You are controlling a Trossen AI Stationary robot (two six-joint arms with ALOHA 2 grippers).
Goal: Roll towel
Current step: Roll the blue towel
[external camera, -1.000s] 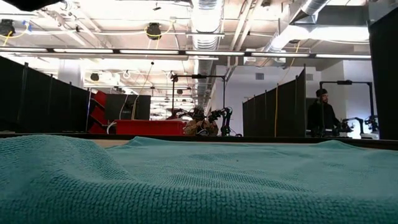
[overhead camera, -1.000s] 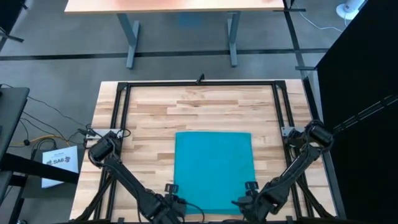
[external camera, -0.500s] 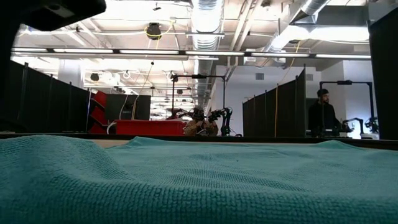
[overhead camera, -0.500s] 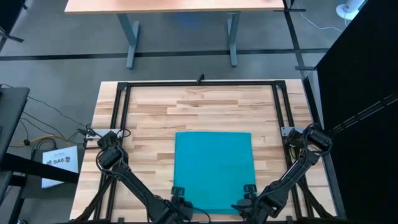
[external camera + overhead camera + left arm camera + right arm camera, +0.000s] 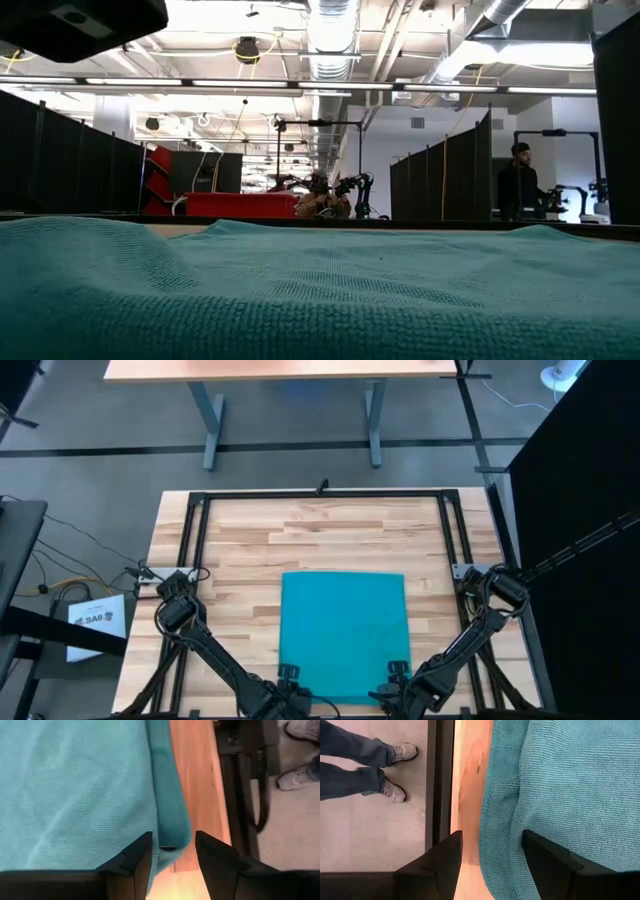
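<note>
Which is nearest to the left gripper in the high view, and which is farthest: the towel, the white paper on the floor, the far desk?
From the left gripper:
1. Towel, directly at it, table's near middle.
2. White paper, on the floor, left.
3. Far desk, beyond the table.

both arms run off the high view's bottom edge.

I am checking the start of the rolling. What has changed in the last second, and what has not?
Both grippers, left and right, moved inward over the towel's near corners, jaws open, nothing gripped yet. The towel stayed flat, unrolled, in the same place.
</note>
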